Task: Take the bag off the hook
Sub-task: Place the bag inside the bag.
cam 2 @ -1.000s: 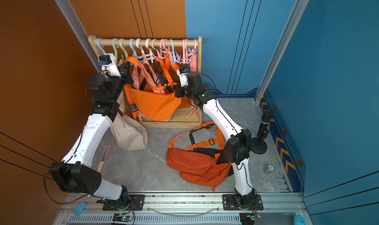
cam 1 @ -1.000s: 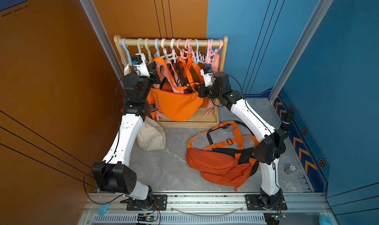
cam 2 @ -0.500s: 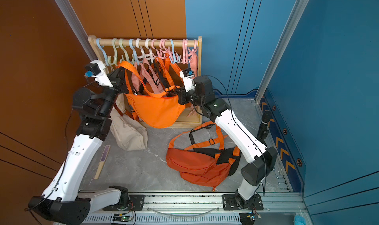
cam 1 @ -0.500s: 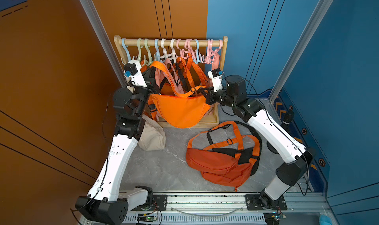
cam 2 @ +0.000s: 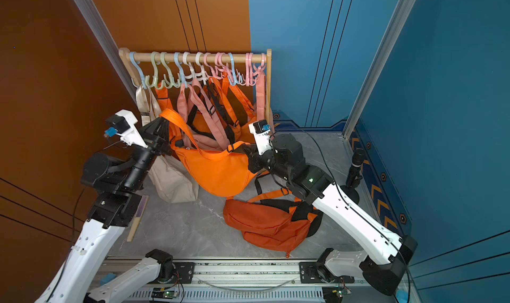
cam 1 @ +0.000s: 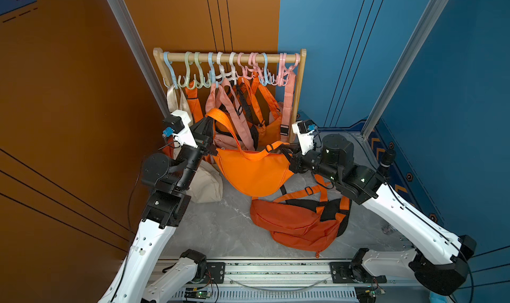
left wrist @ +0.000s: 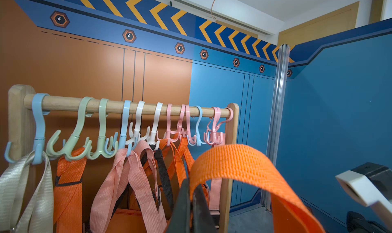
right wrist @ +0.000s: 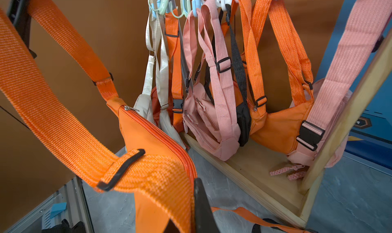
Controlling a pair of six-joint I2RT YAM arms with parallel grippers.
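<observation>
— Looking down in both top views, we find the bright orange crescent-shaped fabric bag [cam 1: 254, 174] slung between our two arms, in front of the wooden rack [cam 1: 301, 75] and apart from it.

— Which end do we have where?

— Our left gripper [cam 1: 208, 121] is pinched together on the orange webbing strap [cam 1: 220, 114], at the top of its loop. From the left wrist, the strap arches over the closed jaws, lower than the pastel plastic hooks [left wrist: 137, 119] and touching none of them.

— And our right gripper [cam 1: 277, 149]?

— Clamped on the same strap, close to where it meets the bag's corner, just beside the black slider [right wrist: 121, 170].

— Does the bag rest on anything?

— It hangs over the grey marbled worktop [cam 1: 220, 227]. We cannot tell whether its underside touches.

— What do we have around it?

— A darker orange bag [cam 1: 292, 221] lies flat on the worktop beside our right arm. A beige cloth bag [cam 1: 207, 185] slumps next to our left arm. Pink and orange bags [cam 1: 234, 108] hang by their straps from the hooks on the rack.
</observation>
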